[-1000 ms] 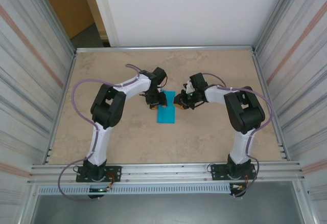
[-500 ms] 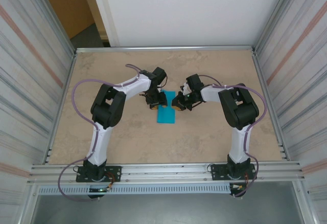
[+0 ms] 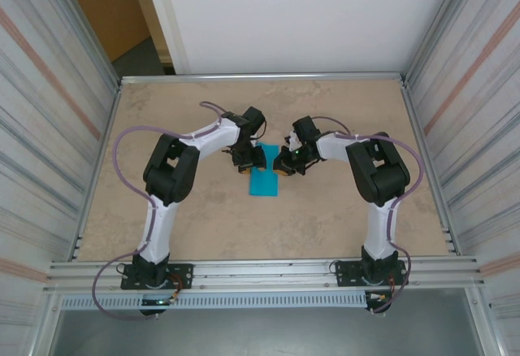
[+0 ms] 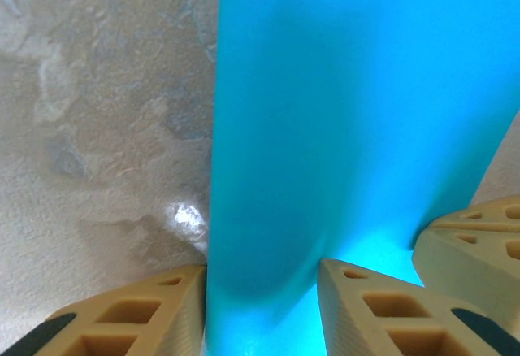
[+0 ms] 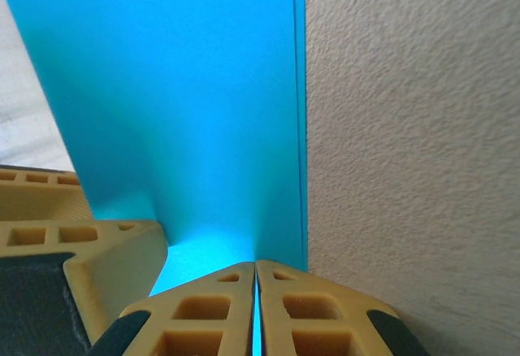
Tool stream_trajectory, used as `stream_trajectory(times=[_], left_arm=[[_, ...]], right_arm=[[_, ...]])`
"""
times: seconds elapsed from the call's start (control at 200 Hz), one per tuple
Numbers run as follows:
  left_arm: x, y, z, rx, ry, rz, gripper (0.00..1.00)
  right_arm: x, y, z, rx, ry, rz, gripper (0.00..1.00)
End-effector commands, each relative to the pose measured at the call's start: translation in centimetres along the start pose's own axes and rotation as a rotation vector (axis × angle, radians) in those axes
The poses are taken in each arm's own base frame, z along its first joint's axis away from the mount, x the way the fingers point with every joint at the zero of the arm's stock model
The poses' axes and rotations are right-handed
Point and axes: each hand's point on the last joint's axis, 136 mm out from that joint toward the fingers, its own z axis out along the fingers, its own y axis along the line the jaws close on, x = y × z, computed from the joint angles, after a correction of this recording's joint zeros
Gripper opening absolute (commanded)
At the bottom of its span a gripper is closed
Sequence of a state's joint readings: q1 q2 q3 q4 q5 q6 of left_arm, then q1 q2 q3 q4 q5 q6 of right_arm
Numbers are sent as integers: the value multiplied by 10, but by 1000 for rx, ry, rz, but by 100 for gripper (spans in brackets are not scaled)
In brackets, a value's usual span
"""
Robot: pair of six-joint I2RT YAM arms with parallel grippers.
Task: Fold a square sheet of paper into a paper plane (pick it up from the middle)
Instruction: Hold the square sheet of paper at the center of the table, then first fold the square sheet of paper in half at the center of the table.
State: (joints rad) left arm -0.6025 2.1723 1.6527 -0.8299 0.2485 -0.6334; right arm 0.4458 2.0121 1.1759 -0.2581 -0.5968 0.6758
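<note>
Both arms bend inward over the beige mottled table (image 3: 203, 226), elbows out and wrists dropped low, so the left gripper (image 3: 249, 159) and right gripper (image 3: 284, 163) almost meet about midway along the teal paper sheet (image 3: 264, 182), which lies mid-table as a narrow flat rectangle. The far end of the sheet shows between and beyond the two heads. In the right wrist view the tan ribbed fingers (image 5: 309, 315) are pressed together with a thin teal edge pinched between them. In the left wrist view the fingers (image 4: 138, 315) stand apart, straddling a smooth raised hump of paper; can't tell if they squeeze it. The paper is plain and glossy.
</note>
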Motion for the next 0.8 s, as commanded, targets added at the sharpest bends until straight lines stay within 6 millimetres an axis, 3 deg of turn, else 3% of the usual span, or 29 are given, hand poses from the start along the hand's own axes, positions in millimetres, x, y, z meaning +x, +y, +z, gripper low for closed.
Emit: stream_trajectory(times=[0.0, 0.085, 0.11, 0.21, 0.306, 0.386, 0.491, 0.586, 0.797], left_arm=[[3, -7, -1, 16, -23, 29, 42], [-5, 1, -20, -3, -74, 6, 44], [-8, 2, -36, 0, -109, 7, 45], [-13, 5, -64, 14, -177, 4, 48], [-14, -8, -85, 84, -223, 45, 49], [-11, -30, -93, 206, -225, 89, 46], [-5, -52, -84, 357, -177, 106, 35], [0, -58, -69, 410, -126, 99, 22], [10, -49, -37, 397, -34, 90, 10]], right_arm=[[45, -86, 23, 345, 124, 106, 9], [46, -90, 25, 365, 130, 112, 9], [46, -91, 26, 368, 132, 115, 9], [47, -92, 27, 371, 136, 113, 9], [46, -91, 26, 372, 133, 108, 9], [46, -90, 27, 367, 136, 107, 9], [46, -90, 28, 360, 143, 110, 8], [49, -91, 30, 358, 155, 114, 7], [50, -92, 28, 367, 161, 113, 6]])
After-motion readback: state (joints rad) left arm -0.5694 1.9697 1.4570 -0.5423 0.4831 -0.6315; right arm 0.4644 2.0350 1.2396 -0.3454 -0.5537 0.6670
